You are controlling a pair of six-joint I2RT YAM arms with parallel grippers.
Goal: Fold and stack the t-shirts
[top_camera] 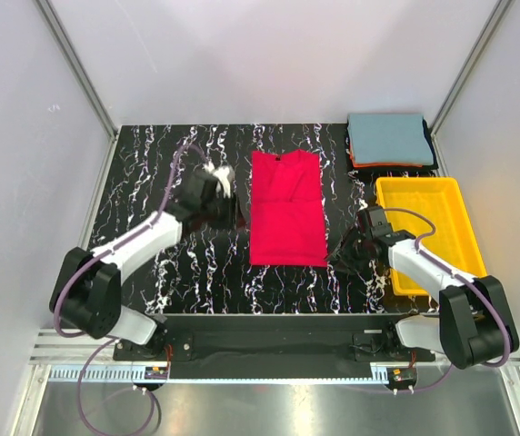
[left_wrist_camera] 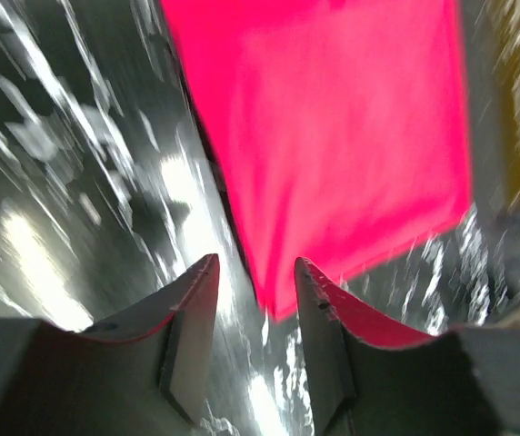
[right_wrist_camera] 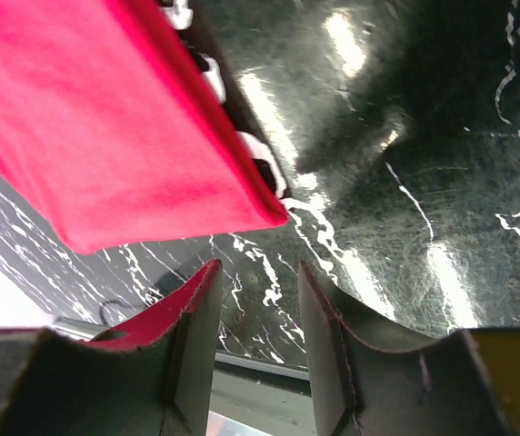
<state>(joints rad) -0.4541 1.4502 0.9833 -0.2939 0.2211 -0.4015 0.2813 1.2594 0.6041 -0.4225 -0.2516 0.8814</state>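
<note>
A bright red t-shirt [top_camera: 285, 207] lies flat on the black marbled table [top_camera: 196, 272], folded into a long rectangle with its collar at the far end. It fills the top of the left wrist view [left_wrist_camera: 333, 127] and the upper left of the right wrist view [right_wrist_camera: 105, 127]. My left gripper [top_camera: 235, 207] is open and empty just left of the shirt's left edge [left_wrist_camera: 256, 272]. My right gripper [top_camera: 335, 257] is open and empty just right of the shirt's near right corner [right_wrist_camera: 258, 277]. A grey-blue folded shirt [top_camera: 387, 136] tops a stack with thin orange and dark shirts [top_camera: 392, 165] at the far right.
A yellow plastic tray [top_camera: 428, 232] stands at the right of the table, just behind my right arm. Grey walls close the table in on the left, the far side and the right. A metal rail runs along the near edge [top_camera: 269, 341].
</note>
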